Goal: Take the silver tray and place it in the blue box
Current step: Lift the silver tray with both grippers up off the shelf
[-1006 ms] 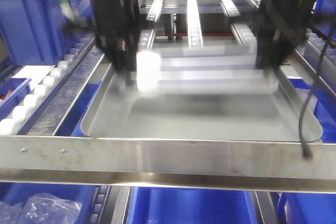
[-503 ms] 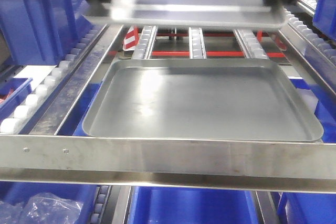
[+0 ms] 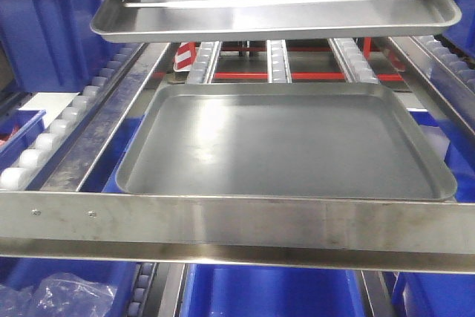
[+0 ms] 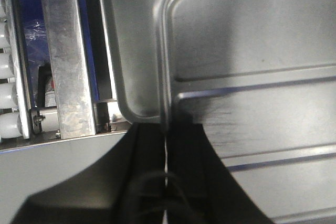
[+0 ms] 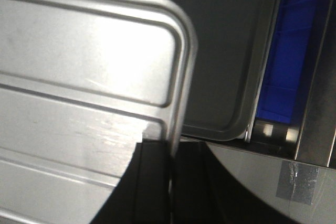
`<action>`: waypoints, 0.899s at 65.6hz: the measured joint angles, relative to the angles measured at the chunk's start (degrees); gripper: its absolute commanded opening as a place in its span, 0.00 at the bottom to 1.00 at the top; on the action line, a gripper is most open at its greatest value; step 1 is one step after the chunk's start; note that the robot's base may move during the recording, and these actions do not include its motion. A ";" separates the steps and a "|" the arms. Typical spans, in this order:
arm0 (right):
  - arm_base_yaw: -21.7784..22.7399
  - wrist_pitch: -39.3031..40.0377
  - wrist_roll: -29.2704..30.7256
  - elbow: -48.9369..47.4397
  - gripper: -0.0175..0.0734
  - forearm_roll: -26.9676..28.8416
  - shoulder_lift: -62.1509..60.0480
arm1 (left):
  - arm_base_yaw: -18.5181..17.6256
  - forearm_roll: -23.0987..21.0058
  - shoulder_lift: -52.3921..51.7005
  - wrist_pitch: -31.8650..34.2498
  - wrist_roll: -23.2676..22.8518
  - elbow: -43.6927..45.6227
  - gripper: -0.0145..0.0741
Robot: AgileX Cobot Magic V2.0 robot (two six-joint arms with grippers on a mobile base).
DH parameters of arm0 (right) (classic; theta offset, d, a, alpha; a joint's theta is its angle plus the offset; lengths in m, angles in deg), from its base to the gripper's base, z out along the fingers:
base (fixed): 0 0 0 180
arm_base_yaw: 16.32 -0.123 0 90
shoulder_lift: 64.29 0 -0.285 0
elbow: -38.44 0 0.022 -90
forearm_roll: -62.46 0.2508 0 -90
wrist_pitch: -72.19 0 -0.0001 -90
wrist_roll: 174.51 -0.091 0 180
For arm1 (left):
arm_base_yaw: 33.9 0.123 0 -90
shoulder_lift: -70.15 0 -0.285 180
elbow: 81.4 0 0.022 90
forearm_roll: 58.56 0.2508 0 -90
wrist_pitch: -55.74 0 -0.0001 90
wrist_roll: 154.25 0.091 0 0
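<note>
ok so the silver tray (image 3: pixel 282 9) is up in the air, hanging above the bigger dull grey tray (image 3: pixel 282 146) that sits on the roller rack (image 3: pixel 276 61), clear of it. the left claw (image 4: pixel 165 129) is pinching the rim at the tray's left short end. the right claw (image 5: pixel 170 148) is pinching the rim at the right short end.

the step in hand, i'd say, is the carry over to the blue box (image 3: pixel 44 35). my guess is it's the deep crate at upper left, though there are more blue bins (image 3: pixel 260 291) under the rack.

to do it well, move both arms together so the gap between the claws doesn't change, otherwise the thin rim twists or slips out. those are edge pinches on slick metal, so no jerks. hold it level, go high enough to clear the crate's thick rim, and line it up with the opening before lowering. it might need tipping in at an angle if the box is tighter than the tray, can't tell from here.

orientation: open side up, roughly level. the long axis runs left to right across the front view, claw to claw, and the two embossed lines run the same way. the short ends face the rack's side rails.
</note>
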 measured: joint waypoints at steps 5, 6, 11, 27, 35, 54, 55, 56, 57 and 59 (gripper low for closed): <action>0.00 0.00 0.00 0.00 0.26 0.00 0.00 | 0.00 0.04 0.08 0.00 -0.10 0.00 0.05; 0.00 0.00 0.00 0.00 0.26 0.00 0.00 | 0.00 0.04 0.08 0.00 -0.04 0.00 0.05; 0.00 -0.09 0.00 0.00 0.26 0.00 0.00 | 0.00 0.15 0.22 0.00 -0.04 0.00 0.05; 0.00 -0.09 -0.12 0.00 0.26 0.00 0.00 | 0.00 0.14 0.35 0.05 -0.04 0.00 0.05; 0.00 -0.09 -0.12 0.00 0.26 0.00 0.00 | 0.00 0.14 0.37 0.05 -0.04 0.00 0.05; 0.00 -0.09 -0.12 0.00 0.26 0.00 0.00 | 0.00 0.17 0.37 0.05 -0.04 0.00 0.05; 0.00 -0.09 -0.12 0.00 0.26 0.00 0.00 | 0.00 0.17 0.37 0.05 -0.04 0.00 0.05; 0.00 -0.09 -0.12 0.00 0.26 0.00 0.00 | 0.00 0.17 0.37 0.05 -0.04 0.00 0.05; 0.00 -0.09 -0.12 0.00 0.26 0.00 0.00 | 0.00 0.17 0.37 0.05 -0.04 0.00 0.05; 0.00 -0.12 -0.12 0.00 0.26 0.00 0.00 | 0.00 0.17 0.37 0.05 -0.04 0.00 0.05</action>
